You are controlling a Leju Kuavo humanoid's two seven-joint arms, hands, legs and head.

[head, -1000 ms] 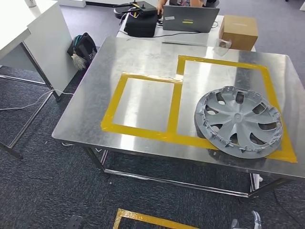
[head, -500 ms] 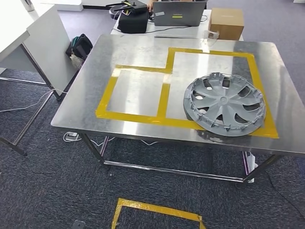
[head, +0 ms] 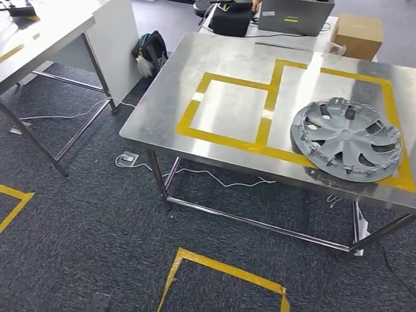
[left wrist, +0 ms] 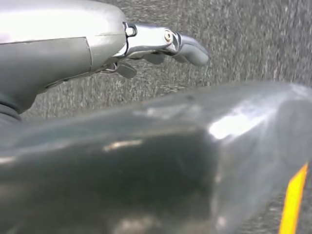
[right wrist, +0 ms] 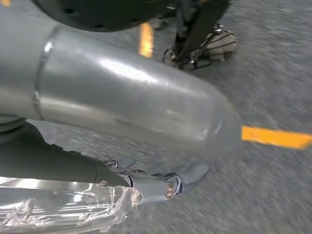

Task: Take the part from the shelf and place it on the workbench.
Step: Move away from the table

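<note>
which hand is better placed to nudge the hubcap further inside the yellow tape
Right, probably: the hubcap lies toward the right end of the workbench in the head view. The left hand and right hand both hang empty over carpet.

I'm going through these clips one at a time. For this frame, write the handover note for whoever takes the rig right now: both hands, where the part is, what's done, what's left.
Left hand: hanging over the carpet, fingers extended, holding nothing.
Right hand: also down over the carpet, fingers extended, holding nothing.
Part: the grey wheel cover lies flat on the steel workbench, in the larger yellow-taped box, its near edge over the tape line.
Done: the part is on the workbench and released.
Left: nothing obvious for this part; the smaller taped box beside it holds nothing. The shelf cannot be seen from here, so I cannot tell whether more parts wait there.
</note>
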